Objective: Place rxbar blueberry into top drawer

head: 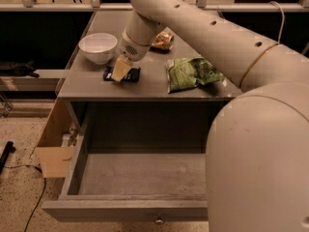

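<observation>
The rxbar blueberry, a small flat dark navy wrapper, lies on the grey countertop near its front edge, right of the white bowl. My gripper reaches down from the arm and sits right over the bar's middle, covering part of it. The top drawer is pulled wide open below the counter, its grey box bare inside, with a small round knob on the front panel.
A white bowl stands at the counter's left. A green bag lies right of the bar. A brown-orange snack packet lies behind the arm. A cardboard box sits on the floor left of the drawer.
</observation>
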